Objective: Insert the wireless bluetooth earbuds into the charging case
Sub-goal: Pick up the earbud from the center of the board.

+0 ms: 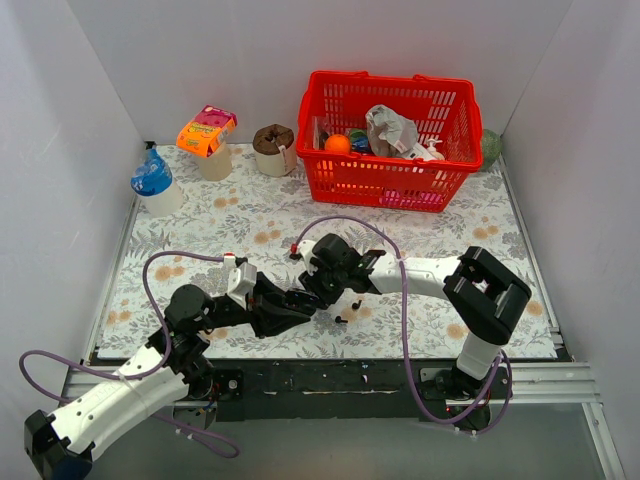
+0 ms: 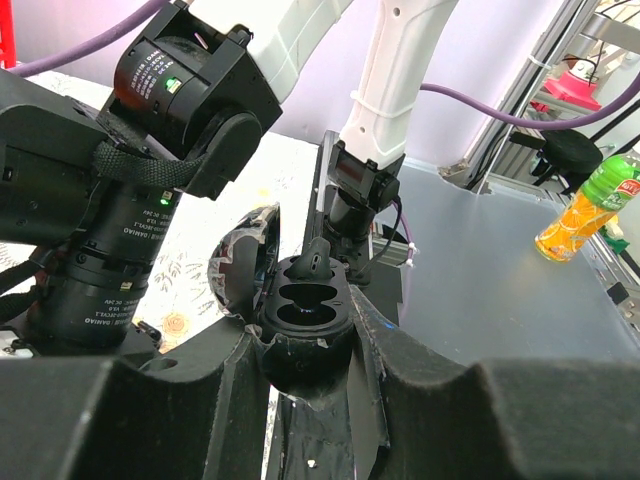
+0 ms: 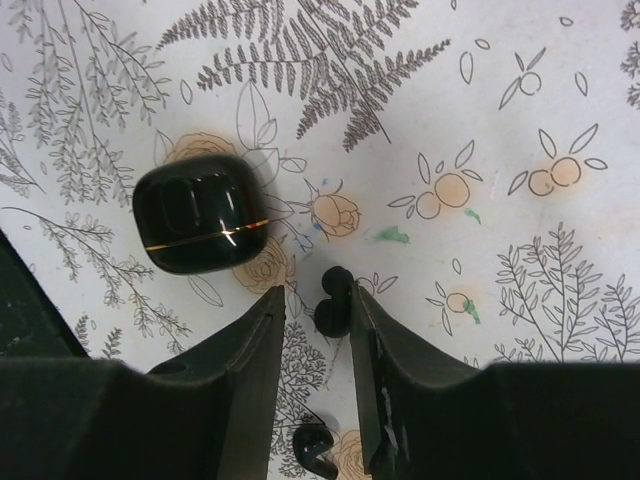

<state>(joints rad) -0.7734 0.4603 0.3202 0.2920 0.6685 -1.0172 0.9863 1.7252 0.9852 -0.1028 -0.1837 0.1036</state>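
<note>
My left gripper (image 2: 305,338) is shut on an open black charging case (image 2: 305,305), held off the mat with its lid (image 2: 235,272) swung left. One earbud (image 2: 315,262) sits at the case's far end and two sockets show empty. My right gripper (image 3: 316,295) is open just above the mat. A black earbud (image 3: 333,300) lies between its fingertips, against the right finger and clear of the left. A second earbud (image 3: 315,450) lies nearer the wrist. In the top view both grippers (image 1: 290,303) (image 1: 320,280) meet mid-table, with two buds (image 1: 356,303) on the mat beside them.
A closed black case (image 3: 200,212) lies on the floral mat left of my right fingers. A red basket (image 1: 390,185) with items stands at the back. Cups and a blue-capped bottle (image 1: 155,185) stand back left. Purple cables loop over both arms.
</note>
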